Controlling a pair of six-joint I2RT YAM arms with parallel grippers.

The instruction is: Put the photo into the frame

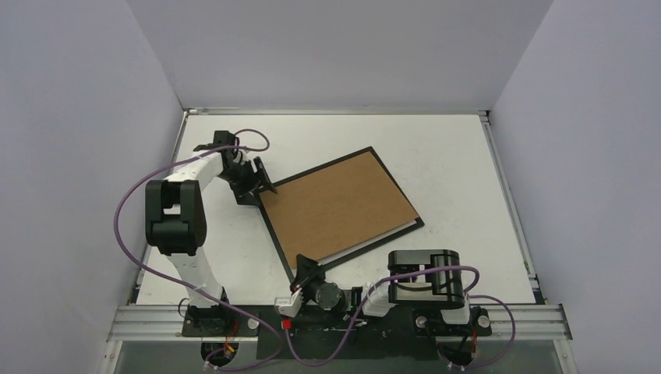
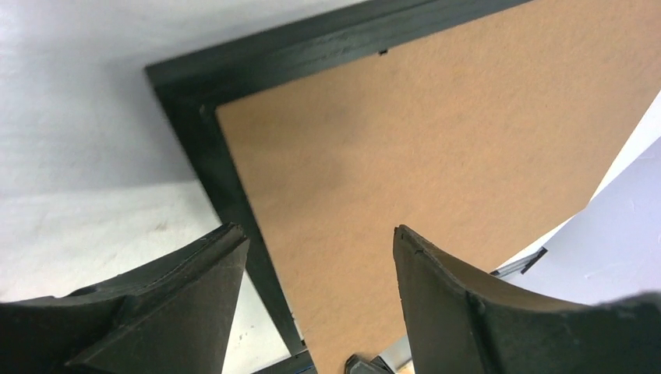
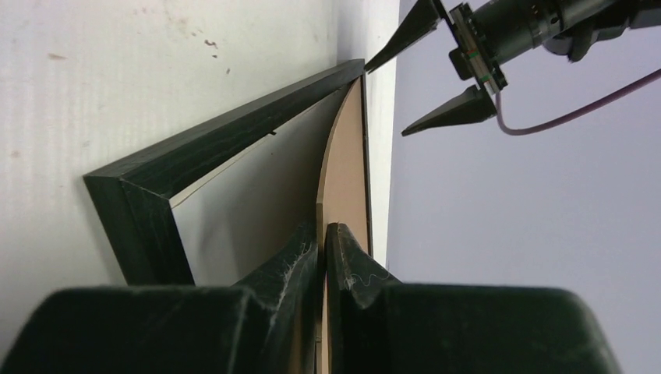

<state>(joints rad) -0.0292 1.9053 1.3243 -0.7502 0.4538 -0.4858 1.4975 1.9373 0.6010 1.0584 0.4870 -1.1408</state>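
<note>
Right gripper point(image 3: 323, 228) jaws clamped on the brown backing point(image 1: 339, 204) at its near edge, bowing it off the frame point(image 1: 273, 231) lying on the surface point(image 1: 452, 156). Left gripper point(image 2: 319, 234) jaws apart over the far corner. Pale sheet point(image 3: 249, 206) underneath, maybe the photo's back, can't tell. Backing step, I judge; next I'd lower it flush.

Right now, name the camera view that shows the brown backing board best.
Top external: the whole backing board shows, lying on the frame. The right wrist view shows only its thin edge, bowed and pinched by the right gripper; the left wrist view shows one corner area beyond the open left gripper.
</note>
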